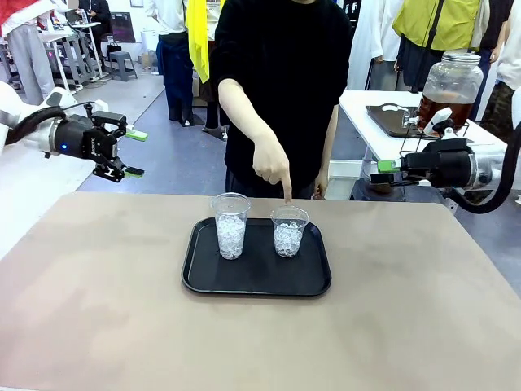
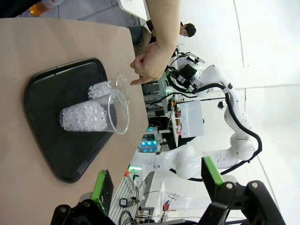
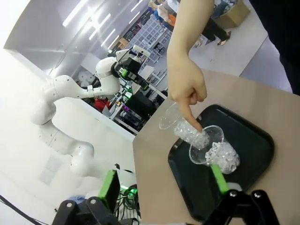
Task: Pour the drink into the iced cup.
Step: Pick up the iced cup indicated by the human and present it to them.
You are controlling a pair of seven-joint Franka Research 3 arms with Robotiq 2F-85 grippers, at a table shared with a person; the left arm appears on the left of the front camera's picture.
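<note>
Both grippers are wide open, empty, and hovering off the table edges. The left gripper [image 1: 134, 154] is up at the left, above and beyond the table's far-left corner, with its green pads spread apart and aimed toward the middle. The right gripper [image 1: 384, 172] is at the far right, jaws also fully spread, pointing inward at about the same height. The drink [image 1: 444, 111] is amber-brown and fills the lower part of the clear dispenser jar [image 1: 453, 81]. The jar stands in a black wire stand on a white side table behind the right gripper, well apart from the cups. A black tray [image 1: 256, 275] sits mid-table on the tan table [image 1: 98, 309] and carries two clear plastic cups, upright, near each other and not touching. The taller cup [image 1: 231, 226] is on the robot's left and the shorter cup [image 1: 290, 231] on its right, both partly filled with ice. The person's hand [image 1: 273, 165] reaches in from the far side with the index finger pointing down at the rim of the shorter cup; I can't tell if it's actually touching. The left wrist view shows the left gripper's open fingers [image 2: 101, 185] at the bottom, with tray, cups and the pointing hand farther out. The right wrist view is the same, with the right gripper's fingers [image 3: 110, 185] apart and nothing between them.
</note>
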